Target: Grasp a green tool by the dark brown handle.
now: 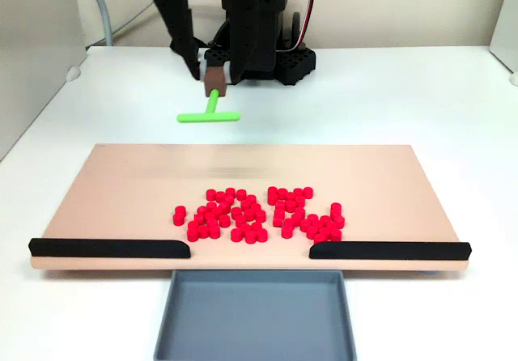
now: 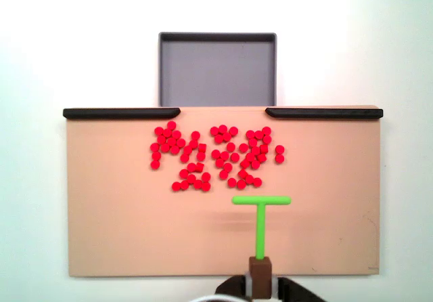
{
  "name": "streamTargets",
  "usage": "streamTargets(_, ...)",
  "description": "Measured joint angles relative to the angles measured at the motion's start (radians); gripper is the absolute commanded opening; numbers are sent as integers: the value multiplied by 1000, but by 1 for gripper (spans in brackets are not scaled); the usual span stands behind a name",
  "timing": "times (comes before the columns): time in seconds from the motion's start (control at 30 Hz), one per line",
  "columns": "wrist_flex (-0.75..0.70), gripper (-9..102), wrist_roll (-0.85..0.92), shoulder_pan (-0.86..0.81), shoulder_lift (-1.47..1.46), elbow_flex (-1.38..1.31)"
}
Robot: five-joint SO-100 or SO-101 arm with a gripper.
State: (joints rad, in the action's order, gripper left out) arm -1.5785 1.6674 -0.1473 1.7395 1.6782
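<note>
A fixed view from the front showed the gripper [image 1: 214, 76] with its fingers closed against the two sides of the dark brown handle [image 1: 214, 80], and the green tool [image 1: 210, 115] hanging out from it toward the camera. The crossbar appeared to be lifted clear of the white table [image 1: 421, 102], though from that low angle I could not be sure it was clear. In the fixed view from above, the handle [image 2: 260, 269] sat at the near edge of the tan board [image 2: 122, 234], the stem ran straight up the picture, and the crossbar lay just below the red cylinders [image 2: 216, 154] without touching them. The gripper [image 2: 260, 282] was mostly cut off by the bottom edge there.

The grasp looked essentially made, so the care now lay in keeping it. The block was small and square, so squeeze should stay on its flat faces; a hold on a corner would probably let the long stem swing. Any lift ought to be slow and level. The black strips [image 2: 122, 113] and grey tray [image 2: 216, 68] were well apart from the tool.
</note>
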Motion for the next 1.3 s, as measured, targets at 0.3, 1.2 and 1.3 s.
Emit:
streamTargets(0.3, -32, 0, -92, 91, 51, 0)
streamTargets(1.2, -32, 0, -195, 144, 41, 0)
streamTargets(1.3, -32, 0, -195, 144, 41, 0)
